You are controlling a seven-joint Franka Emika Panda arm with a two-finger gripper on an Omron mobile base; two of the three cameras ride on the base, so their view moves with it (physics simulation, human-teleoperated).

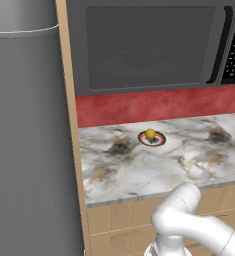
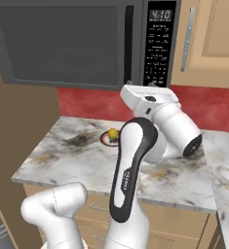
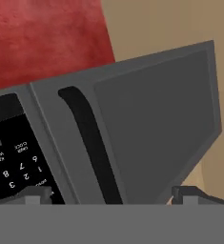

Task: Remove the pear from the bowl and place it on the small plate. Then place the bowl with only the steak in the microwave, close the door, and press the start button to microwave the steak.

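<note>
The gripper [image 3: 111, 193] stands spread wide with nothing between its tips, facing the microwave door [image 3: 151, 119] and its black curved handle [image 3: 87, 138], with the keypad [image 3: 13, 157] off to one side. The door looks shut against the microwave [image 1: 154, 47]. On the marble counter [image 1: 189, 160] below, the pear [image 1: 150, 133] sits on the small plate [image 1: 152, 139]. The bowl's whereabouts cannot be told. Pressing start seems the step in hand: the next move calls for bringing a fingertip onto the right button.
</note>
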